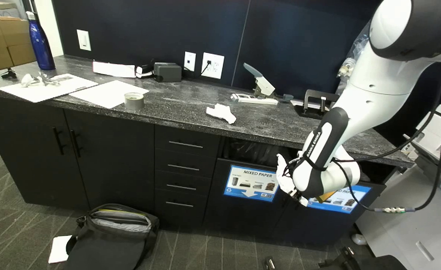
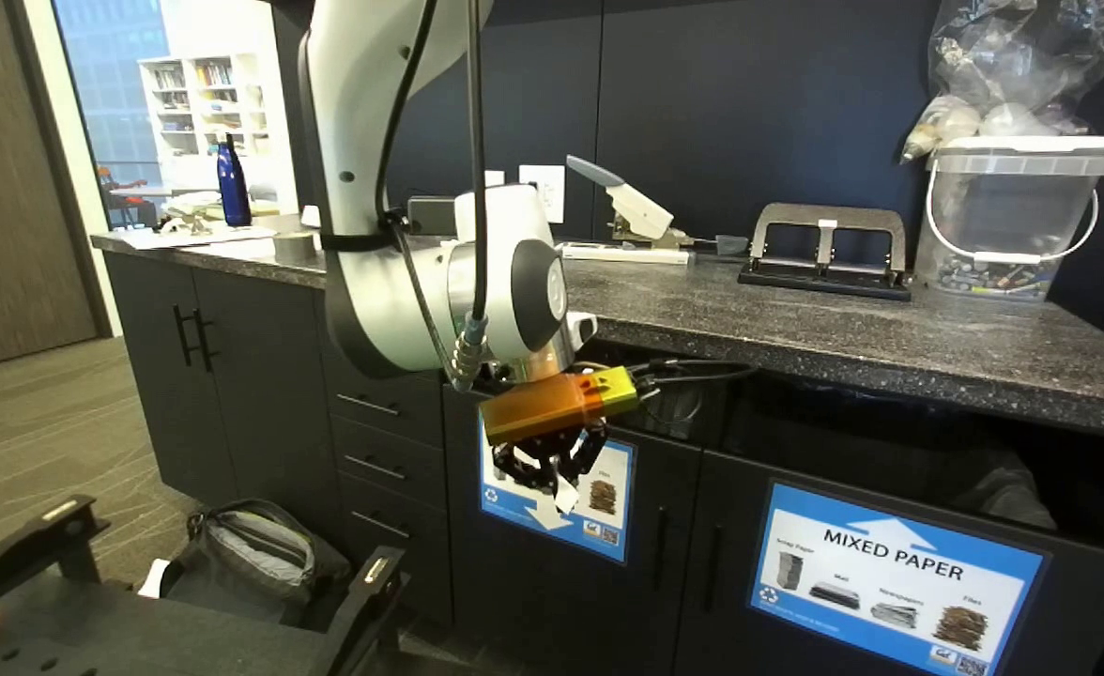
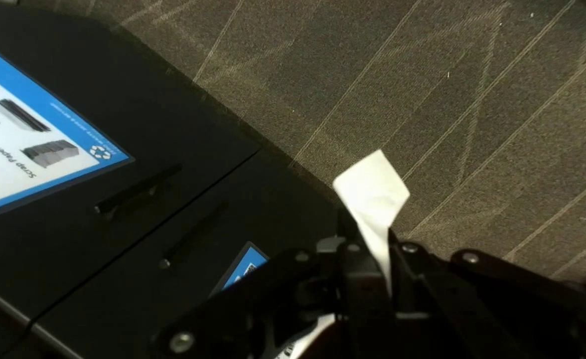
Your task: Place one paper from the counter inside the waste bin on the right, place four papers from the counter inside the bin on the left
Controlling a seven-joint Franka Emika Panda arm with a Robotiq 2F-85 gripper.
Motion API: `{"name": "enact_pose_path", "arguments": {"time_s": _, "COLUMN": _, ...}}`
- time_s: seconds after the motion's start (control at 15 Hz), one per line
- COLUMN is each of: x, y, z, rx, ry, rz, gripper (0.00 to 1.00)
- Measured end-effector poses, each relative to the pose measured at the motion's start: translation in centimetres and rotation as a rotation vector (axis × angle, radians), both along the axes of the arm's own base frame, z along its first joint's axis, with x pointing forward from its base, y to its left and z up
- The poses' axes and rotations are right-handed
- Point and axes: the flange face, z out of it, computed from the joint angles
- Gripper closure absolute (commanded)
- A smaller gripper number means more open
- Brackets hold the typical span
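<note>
My gripper (image 2: 559, 479) points down in front of the black cabinets, below the counter's edge. Its jaws are shut on a piece of white paper (image 3: 371, 192), whose flat tip sticks out past the fingertips; the rest is hidden by them. One crumpled paper (image 1: 221, 113) lies near the front of the dark speckled counter (image 1: 175, 105); the arm hides it in one exterior view (image 2: 890, 324). The bin on the left (image 1: 239, 217) has a MIXED PAPER sign and a liner in its slot. The bin on the right (image 2: 735, 526) carries the same sign; something pale shows inside.
A long stapler (image 1: 261, 88), a hole punch (image 2: 824, 249) and a clear bucket (image 2: 1012, 216) stand along the back. Farther left are a tape roll (image 1: 134, 101), flat sheets (image 1: 110, 93) and a blue bottle (image 1: 41, 45). A bag (image 1: 111, 240) lies on the floor.
</note>
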Motion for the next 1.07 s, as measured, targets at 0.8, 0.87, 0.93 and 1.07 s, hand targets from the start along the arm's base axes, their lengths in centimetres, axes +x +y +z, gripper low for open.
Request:
{"name": "enact_pose_path", "arguments": {"time_s": 0.8, "x": 10.3, "y": 1.2, "z": -0.7, "rx": -0.012, "ry": -0.097, "rz": -0.106, "gripper": 0.92}}
{"name": "enact_pose_path", "arguments": {"time_s": 0.87, "x": 11.0, "y": 1.3, "z": -0.6, "rx": -0.006, "ry": -0.116, "rz": -0.129, "gripper": 0.93}}
{"name": "enact_pose_path", "arguments": {"time_s": 0.93, "x": 11.6, "y": 1.3, "z": -0.5, "rx": 0.001, "ry": -0.134, "rz": -0.151, "gripper": 0.92}}
{"name": "enact_pose_path", "arguments": {"time_s": 1.07, "x": 12.9, "y": 1.4, "z": -0.2, "rx": 0.012, "ry": -0.169, "rz": -0.174, "gripper": 0.93}}
